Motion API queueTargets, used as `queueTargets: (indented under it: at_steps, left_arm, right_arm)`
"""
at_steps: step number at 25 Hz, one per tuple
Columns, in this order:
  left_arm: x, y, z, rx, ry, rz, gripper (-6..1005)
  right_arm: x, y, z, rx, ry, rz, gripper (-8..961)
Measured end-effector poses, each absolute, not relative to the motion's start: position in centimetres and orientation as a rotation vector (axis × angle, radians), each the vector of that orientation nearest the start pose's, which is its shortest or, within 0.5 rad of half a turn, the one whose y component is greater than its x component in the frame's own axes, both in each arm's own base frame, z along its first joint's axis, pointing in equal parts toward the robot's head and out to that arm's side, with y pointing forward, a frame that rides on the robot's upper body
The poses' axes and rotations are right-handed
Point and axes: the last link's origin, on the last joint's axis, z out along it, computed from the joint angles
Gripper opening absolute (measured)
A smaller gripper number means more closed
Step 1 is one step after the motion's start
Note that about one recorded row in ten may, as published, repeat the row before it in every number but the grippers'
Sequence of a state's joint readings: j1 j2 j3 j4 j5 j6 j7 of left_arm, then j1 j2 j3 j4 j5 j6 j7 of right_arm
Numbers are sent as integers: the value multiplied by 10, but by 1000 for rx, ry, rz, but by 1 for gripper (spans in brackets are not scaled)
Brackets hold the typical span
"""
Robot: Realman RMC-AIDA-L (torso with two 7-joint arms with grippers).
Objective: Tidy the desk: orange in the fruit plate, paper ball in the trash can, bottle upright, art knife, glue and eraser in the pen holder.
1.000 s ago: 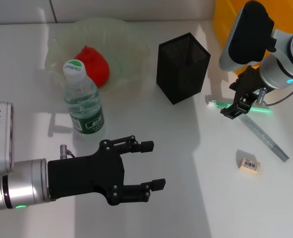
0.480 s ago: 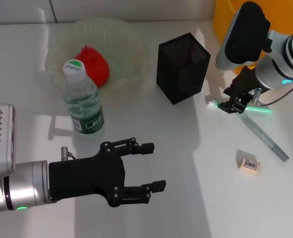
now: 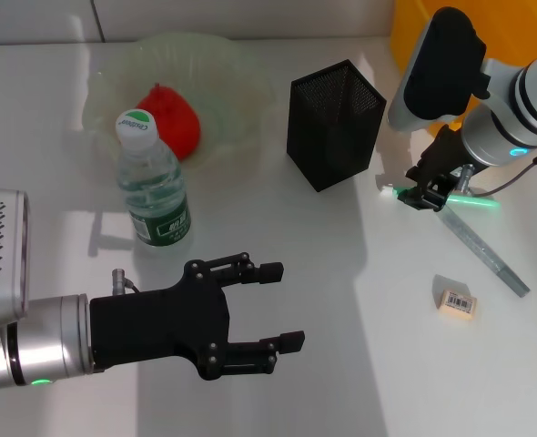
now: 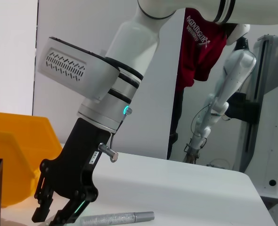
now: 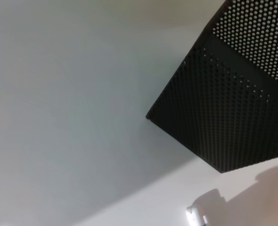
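The orange (image 3: 171, 116) lies in the pale green fruit plate (image 3: 237, 68) at the back left. A clear bottle (image 3: 152, 187) stands upright in front of the plate. The black mesh pen holder (image 3: 334, 123) (image 5: 233, 94) stands mid-table. Right of it my right gripper (image 3: 430, 194) (image 4: 55, 212) is down at the table, closing, fingers straddling the thin green art knife (image 3: 473, 201). The silver glue stick (image 3: 485, 248) (image 4: 118, 218) lies just in front of it, and the eraser (image 3: 456, 302) nearer the front. My left gripper (image 3: 280, 305) hovers open at the front left. The paper ball is out of view.
A yellow bin (image 3: 410, 36) (image 4: 12, 155) stands at the back right behind the right arm. The right arm's black-and-grey wrist housing hangs over the space between the pen holder and the bin.
My right gripper has shifted slightly left and lower along the green art knife. The left arm, bottle, eraser and glue have not moved.
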State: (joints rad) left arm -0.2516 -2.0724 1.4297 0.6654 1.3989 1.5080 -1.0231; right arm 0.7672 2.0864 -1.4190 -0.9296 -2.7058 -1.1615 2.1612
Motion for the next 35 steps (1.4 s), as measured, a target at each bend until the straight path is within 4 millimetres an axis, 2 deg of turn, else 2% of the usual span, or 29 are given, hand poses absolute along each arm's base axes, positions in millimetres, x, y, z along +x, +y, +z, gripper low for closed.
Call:
queueTargets:
  at_steps: [5,10,16,19,20,21,25,27,30,31,33,35]
  left_arm:
    - [-253,244,-62,-2858,-271,-923,783]
    - [-252,244,-62,-2858,-268,-925,783]
    - [-252,244,-61,-2859,-262,-925,783]
    - [-251,244,-60,-2860,-257,-930,783]
    - [-250,244,-60,-2860,-257,-932,783]
    - [-250,244,-60,-2860,-257,-932,783]
    - [-250,245,-60,-2860,-257,-933,783]
    - [-248,246,-59,-2863,-254,-934,783]
    - [-248,247,-59,-2864,-251,-936,783]
    - [-248,247,-59,-2864,-251,-936,783]
    - [-247,247,-59,-2865,-248,-935,783]
    - [-246,248,-59,-2867,-246,-936,783]
  right_arm:
    - [206,407,-44,-2636,358,-689,221]
    - [206,407,-43,-2640,354,-692,159]
    - [201,405,-37,-2639,358,-673,156]
    - [192,403,-25,-2642,376,-630,155]
    - [183,400,-15,-2653,397,-572,154]
    - [183,400,-15,-2653,397,-572,154]
    - [165,394,10,-2653,402,-444,152]
    - [153,390,28,-2638,388,-356,103]
    - [147,386,40,-2618,394,-306,30]
    - [149,387,40,-2618,404,-313,6]
    - [156,390,33,-2629,439,-363,20]
    - [170,397,16,-2643,495,-457,35]
